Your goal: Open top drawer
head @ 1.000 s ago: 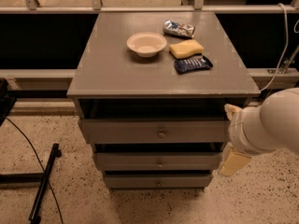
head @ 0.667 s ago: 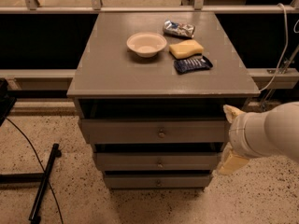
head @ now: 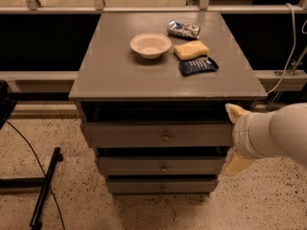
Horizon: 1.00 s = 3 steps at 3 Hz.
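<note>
The top drawer [head: 134, 135] sits directly under the grey tabletop [head: 115, 75], with 1 round knob [head: 165, 137] at the middle of its front and a dark gap above it. At its right end is the gripper [head: 236, 137], on a white arm [head: 283, 131] coming in level from the right. Its 2 cream fingers [head: 235, 112] are spread wide, 1 above the other, holding nothing.

Your one camera looks down from nearby onto the front of the cabinet [head: 110, 66]; the gripper [head: 230, 139] sits at near right.
</note>
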Each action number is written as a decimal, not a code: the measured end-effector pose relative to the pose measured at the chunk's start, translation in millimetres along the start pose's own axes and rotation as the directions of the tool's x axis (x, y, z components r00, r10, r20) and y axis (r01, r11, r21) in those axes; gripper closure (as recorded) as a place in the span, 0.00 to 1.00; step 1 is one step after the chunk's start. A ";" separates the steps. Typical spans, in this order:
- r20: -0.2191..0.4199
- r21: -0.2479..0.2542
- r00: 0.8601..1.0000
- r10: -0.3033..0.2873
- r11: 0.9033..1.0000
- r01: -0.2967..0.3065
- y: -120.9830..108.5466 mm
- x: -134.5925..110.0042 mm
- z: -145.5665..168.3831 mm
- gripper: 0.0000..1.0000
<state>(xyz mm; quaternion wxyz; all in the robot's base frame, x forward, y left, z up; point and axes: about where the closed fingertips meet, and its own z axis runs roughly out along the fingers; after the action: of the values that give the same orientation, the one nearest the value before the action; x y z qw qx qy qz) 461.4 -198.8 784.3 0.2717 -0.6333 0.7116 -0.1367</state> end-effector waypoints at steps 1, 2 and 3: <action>-0.024 0.020 0.996 -0.087 0.996 0.088 -1.4 -1.0 21.9 0.00; -0.002 0.006 0.994 -0.112 0.994 0.112 -1.2 -2.2 25.1 0.00; 0.002 0.007 0.986 -0.164 0.986 0.164 -1.1 -4.4 24.5 0.00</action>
<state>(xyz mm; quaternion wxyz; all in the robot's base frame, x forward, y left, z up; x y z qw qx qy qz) 476.2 -191.1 765.9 0.2628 -0.6889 0.6562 -0.1602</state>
